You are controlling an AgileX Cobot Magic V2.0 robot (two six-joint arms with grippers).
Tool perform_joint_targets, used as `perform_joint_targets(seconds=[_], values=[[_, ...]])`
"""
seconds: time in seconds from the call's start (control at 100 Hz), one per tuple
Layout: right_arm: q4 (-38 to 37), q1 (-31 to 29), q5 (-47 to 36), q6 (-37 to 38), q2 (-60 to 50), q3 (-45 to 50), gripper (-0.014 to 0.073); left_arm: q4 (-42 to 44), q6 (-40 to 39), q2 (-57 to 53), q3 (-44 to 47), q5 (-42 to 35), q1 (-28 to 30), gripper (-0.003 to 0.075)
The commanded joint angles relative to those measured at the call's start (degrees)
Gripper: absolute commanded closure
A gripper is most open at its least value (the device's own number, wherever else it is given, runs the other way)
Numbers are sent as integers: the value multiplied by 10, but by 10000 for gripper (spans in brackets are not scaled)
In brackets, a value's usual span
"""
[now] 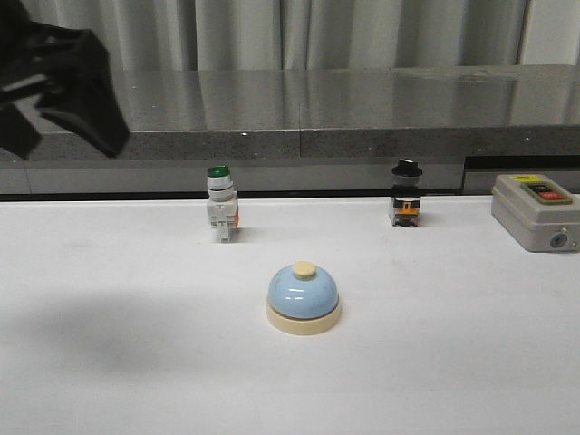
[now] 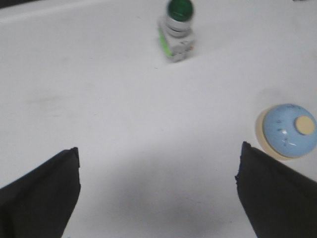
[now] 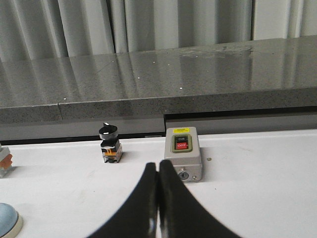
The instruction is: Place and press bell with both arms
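small light-blue dome bell with cream round base and cream knob (image 1: 304, 297) sits upright on the white table (image 1: 109, 299), near the middle, nothing touching it. same bell shows in my left wrist view (image 2: 287, 131), just beyond the right-hand finger, not between the two. in the right wrist view only a sliver of its blue dome and cream rim shows at the frame edge (image 3: 7, 220).

behind the bell to the left, well apart, stands the green-capped white push-button switch (image 1: 220, 205), upright. behind to the right stands the black-capped switch with an orange band (image 1: 406, 194), also upright. further right at the table edge is the grey switch box with a black and a red button (image 1: 535, 210).

my left black claw gripper (image 2: 157, 188) hangs above bare table, fingers (image 2: 42, 193) spread wide, released, holding nothing. in the front view the left arm is a dark blurred shape up in the left corner (image 1: 59, 86).

my right black gripper (image 3: 158, 208) has its fingers pressed together, clenched on nothing, tips pointing toward the grey box (image 3: 182, 153). grey stone ledge (image 1: 362, 109) and pale curtains (image 1: 272, 32) run behind the table.
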Motion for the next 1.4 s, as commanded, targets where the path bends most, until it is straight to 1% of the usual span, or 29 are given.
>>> perform_joint_targets(seconds=[0.0, 0.13, 0.23, 0.41, 0.51, 0.65, 0.73, 0.74, 0.94, 1.39], values=[[-1, -4, -41, -2, 3, -11, 658, -16, -6, -61, 19, -57, 30, 118], [-1, -4, -41, -2, 3, -11, 658, -33, -6, -131, 72, -101, 77, 164], [-1, -4, -41, -2, 3, -11, 658, -35, -6, -184, 109, -134, 98, 205], [-1, -4, -41, -2, 3, -11, 658, -35, -6, -282, 169, -186, 104, 273], [-1, -4, -41, -2, 3, -11, 658, -35, -6, -328, 195, -205, 104, 326], [-1, -4, -41, -2, 3, -11, 658, -34, -6, -384, 220, -215, 104, 435], [-1, -4, -41, -2, 3, -11, 658, -33, -6, -406, 227, -217, 104, 519], [-1, -4, -41, -2, 3, -11, 658, -33, -6, -407, 227, -217, 104, 519], [-1, -4, -41, -2, 3, -11, 658, -33, -6, -418, 229, -218, 104, 743], [-1, -4, -41, -2, 3, -11, 658, -33, -6, -418, 229, -218, 104, 741]])
